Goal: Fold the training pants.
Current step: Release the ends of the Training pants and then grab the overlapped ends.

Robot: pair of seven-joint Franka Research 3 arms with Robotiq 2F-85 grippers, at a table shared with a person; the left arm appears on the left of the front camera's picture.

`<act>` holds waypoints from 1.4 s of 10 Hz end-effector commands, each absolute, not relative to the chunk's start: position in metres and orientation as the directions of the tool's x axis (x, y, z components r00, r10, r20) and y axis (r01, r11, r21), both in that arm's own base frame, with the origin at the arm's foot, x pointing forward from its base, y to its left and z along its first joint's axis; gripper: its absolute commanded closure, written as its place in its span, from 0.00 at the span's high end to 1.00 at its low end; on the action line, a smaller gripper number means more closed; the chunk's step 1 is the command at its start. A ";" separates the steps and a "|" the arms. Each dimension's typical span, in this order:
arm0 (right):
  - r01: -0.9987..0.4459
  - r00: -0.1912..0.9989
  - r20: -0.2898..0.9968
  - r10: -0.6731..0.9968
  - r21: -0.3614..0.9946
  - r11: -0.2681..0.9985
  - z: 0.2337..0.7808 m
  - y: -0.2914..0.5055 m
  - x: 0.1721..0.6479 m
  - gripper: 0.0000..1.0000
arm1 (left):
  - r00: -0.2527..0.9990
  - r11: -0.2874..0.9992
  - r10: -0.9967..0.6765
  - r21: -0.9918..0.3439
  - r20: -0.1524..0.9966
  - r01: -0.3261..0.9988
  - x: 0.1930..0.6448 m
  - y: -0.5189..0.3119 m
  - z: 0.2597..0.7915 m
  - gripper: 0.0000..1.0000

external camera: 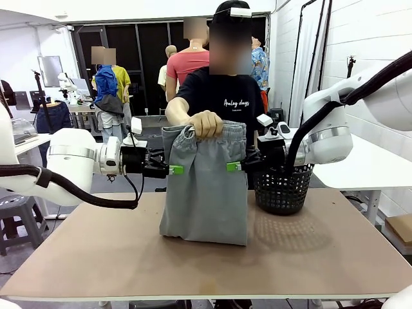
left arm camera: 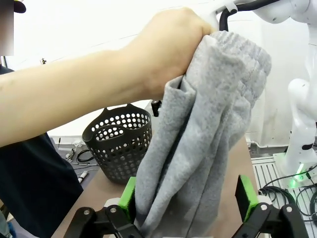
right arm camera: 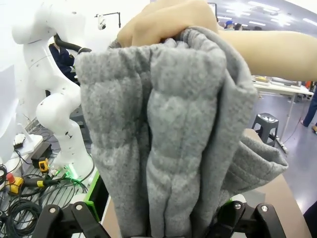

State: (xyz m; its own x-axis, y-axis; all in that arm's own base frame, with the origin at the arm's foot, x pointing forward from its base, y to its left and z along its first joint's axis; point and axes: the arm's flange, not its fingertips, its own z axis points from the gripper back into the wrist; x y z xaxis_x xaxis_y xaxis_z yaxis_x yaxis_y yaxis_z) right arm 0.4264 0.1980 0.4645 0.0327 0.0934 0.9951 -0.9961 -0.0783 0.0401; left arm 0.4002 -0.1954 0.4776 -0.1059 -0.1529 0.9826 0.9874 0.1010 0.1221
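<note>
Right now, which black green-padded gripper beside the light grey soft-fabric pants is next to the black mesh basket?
The right gripper, jaws open at the pants' edge, right by the basket; the left gripper is across the pants from it.

Centre frame: person's hand (external camera: 206, 123) holds training pants (external camera: 206, 193) up by waistband, hem resting on table (external camera: 193, 270). L gripper (external camera: 172, 170) at pants' left edge, R gripper (external camera: 237, 166) at right edge, green pads showing. Black mesh basket (external camera: 283, 190) on table, right of pants.
</note>
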 end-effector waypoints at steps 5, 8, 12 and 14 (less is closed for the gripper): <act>-0.996 -0.036 0.998 0.053 -0.032 -0.079 0.461 0.222 0.439 1.00 | -0.023 0.057 -0.134 0.031 0.991 0.998 0.416 -0.227 0.483 1.00; -0.996 -0.015 0.998 0.061 -0.010 -0.086 0.462 0.225 0.443 0.80 | -0.018 0.012 -0.074 0.019 0.997 1.000 0.421 -0.224 0.488 0.87; -0.994 0.026 1.000 0.013 0.027 -0.103 0.466 0.220 0.447 0.00 | 0.004 0.037 -0.054 -0.002 0.999 0.999 0.425 -0.215 0.484 0.07; -0.992 0.046 0.999 0.014 0.047 -0.120 0.466 0.218 0.448 0.00 | 0.007 0.037 -0.045 -0.005 0.999 0.999 0.426 -0.215 0.485 0.00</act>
State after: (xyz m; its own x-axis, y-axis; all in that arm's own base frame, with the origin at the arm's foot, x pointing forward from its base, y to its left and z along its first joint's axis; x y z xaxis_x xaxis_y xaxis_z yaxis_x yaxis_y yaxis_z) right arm 0.4416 0.2160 0.4611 0.0144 0.0458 0.9988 -0.9939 -0.1082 0.0193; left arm 0.4241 -0.2145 0.4817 -0.0090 -0.0737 0.9972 0.9991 0.0403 0.0120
